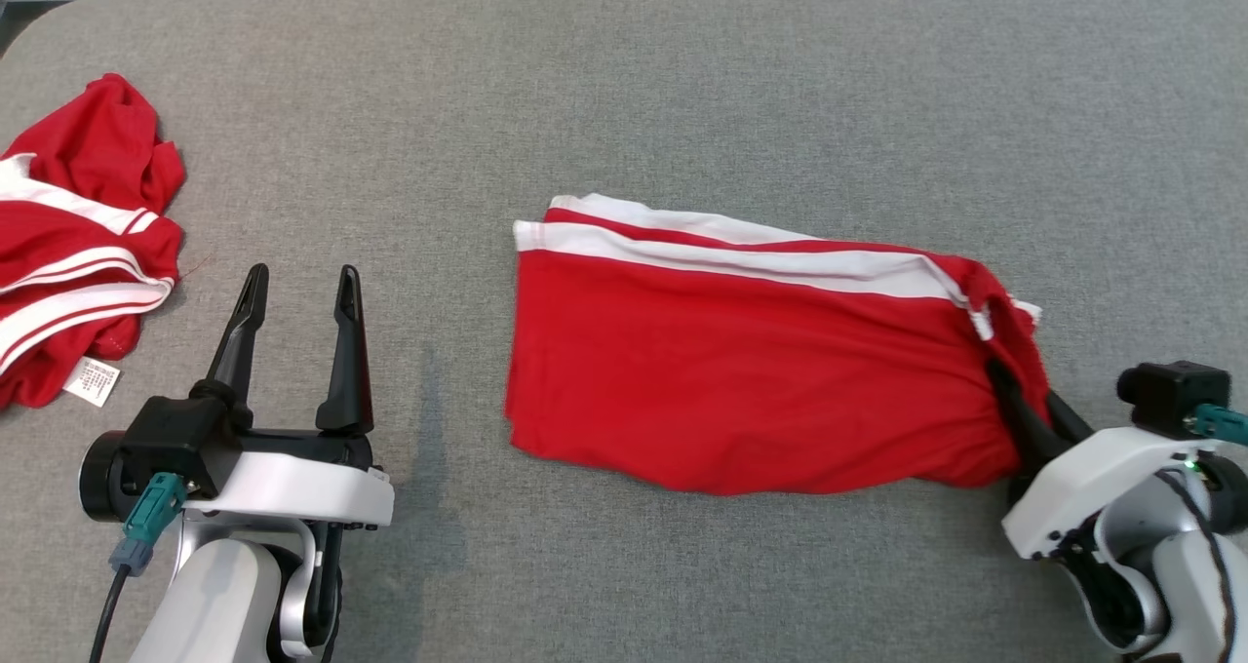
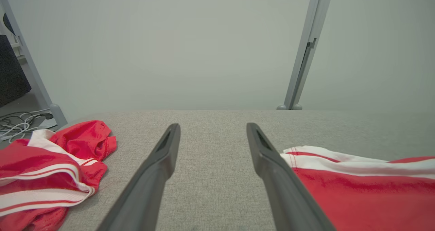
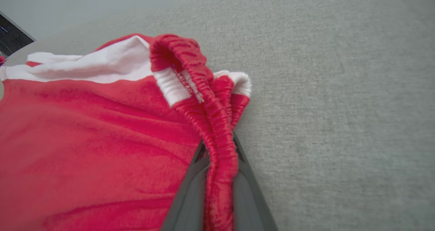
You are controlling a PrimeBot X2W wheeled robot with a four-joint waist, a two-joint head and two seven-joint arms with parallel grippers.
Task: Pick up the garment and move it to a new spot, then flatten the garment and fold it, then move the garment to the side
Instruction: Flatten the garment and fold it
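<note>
Where the folded red garment (image 1: 741,370) lies across the middle of the head view on the grey table (image 1: 682,78), its long axis runs left to right, white stripes along the upper edge; its gathered elastic waistband (image 3: 217,132) forms the right end, and there the right gripper (image 1: 1019,400) reaches in from the lower right; in the right wrist view its two dark fingers are pressed together with the waistband ridge pinched between them, so it grips the garment at that end. The left gripper (image 1: 302,278) sits at the lower left of the head view, jaws wide apart and holding nothing, fingers pointing up the frame; the garment's left edge lies well apart from it, off to the right. A second red striped garment (image 1: 78,244) is crumpled at the left edge, near the left gripper. Judging from the neat fold, the step in hand looks like the fold in half; the right arm is the nearer one, so carrying the waistband end back over the garment toward the left of the frame seems natural; a one-ended grip could let the fold open.
</note>
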